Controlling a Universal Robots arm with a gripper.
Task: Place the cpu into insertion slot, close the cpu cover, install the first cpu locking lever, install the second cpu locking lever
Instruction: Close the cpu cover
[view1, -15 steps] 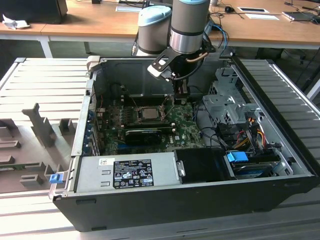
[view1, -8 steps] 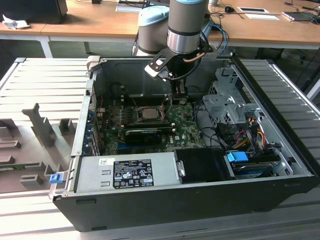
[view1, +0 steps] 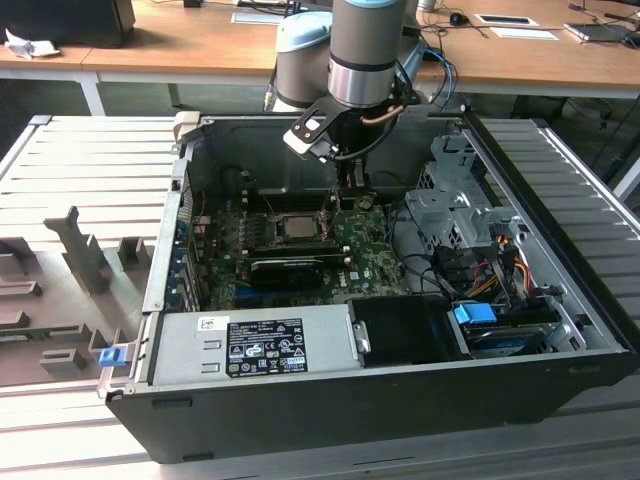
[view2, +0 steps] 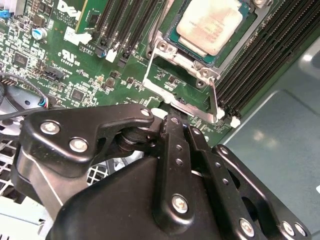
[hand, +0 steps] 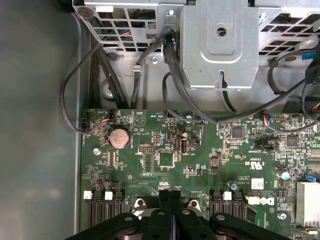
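Pincer is closed, fingers pressed together with nothing visible between them. The tips are right at the free edge of the open cpu cover. My worry is that the edge is thin, so they could slip off and scrape the motherboard. Inside the open computer case, left to right in the exterior view: power supply, cpu sitting in the insertion slot, then the drive cage with its cables.
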